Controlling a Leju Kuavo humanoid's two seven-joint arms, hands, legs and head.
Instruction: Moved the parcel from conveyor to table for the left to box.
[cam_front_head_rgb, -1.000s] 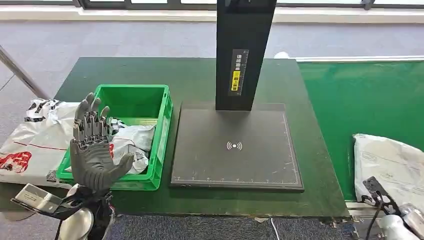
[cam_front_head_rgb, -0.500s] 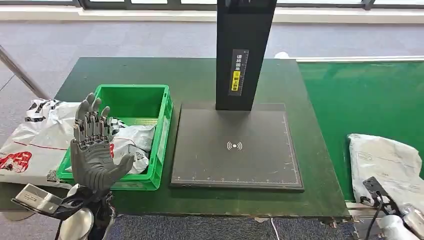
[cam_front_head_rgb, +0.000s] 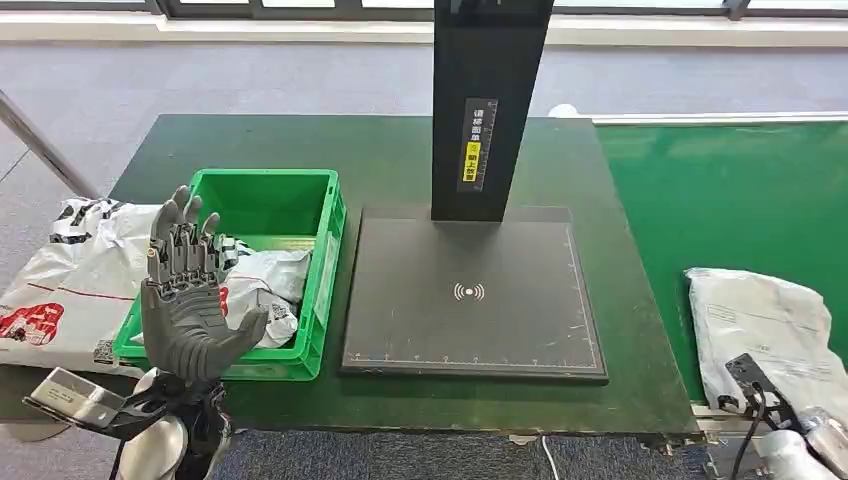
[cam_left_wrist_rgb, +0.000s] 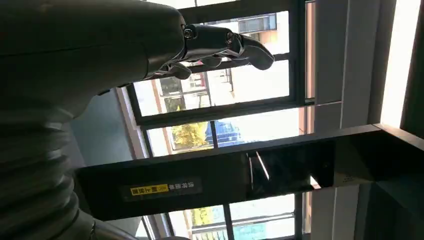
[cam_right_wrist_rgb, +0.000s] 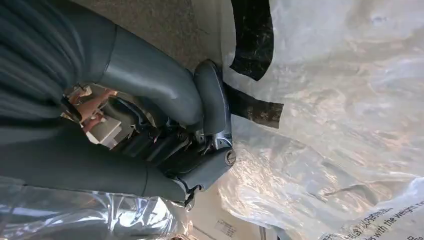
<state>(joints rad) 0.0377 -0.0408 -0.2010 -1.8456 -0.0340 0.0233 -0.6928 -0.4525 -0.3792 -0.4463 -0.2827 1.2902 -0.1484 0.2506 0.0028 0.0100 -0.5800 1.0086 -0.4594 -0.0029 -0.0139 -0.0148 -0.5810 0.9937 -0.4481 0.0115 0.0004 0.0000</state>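
A white plastic parcel (cam_front_head_rgb: 765, 320) lies on the green conveyor (cam_front_head_rgb: 720, 190) at the near right. My right arm (cam_front_head_rgb: 790, 450) comes up just below it, by its near edge. In the right wrist view my right hand (cam_right_wrist_rgb: 200, 140) lies against the crinkled parcel film (cam_right_wrist_rgb: 340, 100), thumb and fingers curled close together; whether film is pinched between them is hidden. My left hand (cam_front_head_rgb: 185, 300) is raised with its fingers spread upward, empty, in front of the green box (cam_front_head_rgb: 330, 260). In the left wrist view my left hand (cam_left_wrist_rgb: 220, 45) is seen against windows.
The green box holds white parcels (cam_front_head_rgb: 265, 285). More bagged parcels (cam_front_head_rgb: 70, 280) lie on the table's left edge. A black scanner plate (cam_front_head_rgb: 470, 295) with a tall black column (cam_front_head_rgb: 485, 110) fills the middle of the dark green table.
The parcel on the conveyor has slid a little to the left, toward the table. My left hand has stayed raised and open, and my right arm has hardly moved.
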